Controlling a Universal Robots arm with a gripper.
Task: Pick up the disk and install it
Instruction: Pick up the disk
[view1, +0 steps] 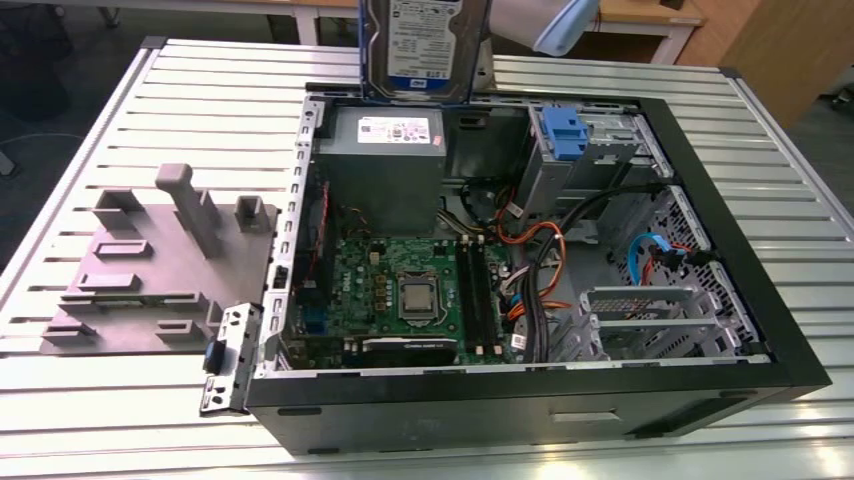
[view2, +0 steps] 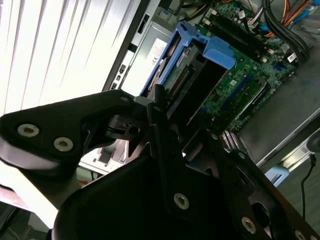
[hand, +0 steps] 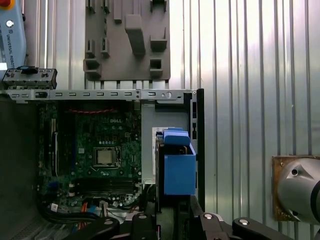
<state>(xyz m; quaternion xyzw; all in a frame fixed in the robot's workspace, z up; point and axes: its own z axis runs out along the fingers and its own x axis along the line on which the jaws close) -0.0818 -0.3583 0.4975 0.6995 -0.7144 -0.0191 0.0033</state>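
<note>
Jaws are clamping the disk (view1: 424, 45) above the computer case (view1: 534, 395); transfer is proceeding, seating likely demanding rail alignment.

The disk (view1: 424, 50) I carry bears a white-and-blue label (view1: 422, 35) packed with small print, too fine for me to make out. A white sticker (view1: 396, 129) with tiny print sits on the grey power-supply box (view1: 380, 180). White lettering (hand: 111, 121) stands on the green motherboard (hand: 100, 137). Vertical lettering (hand: 10, 47) runs down a pale grey casing (hand: 12, 30).
</note>
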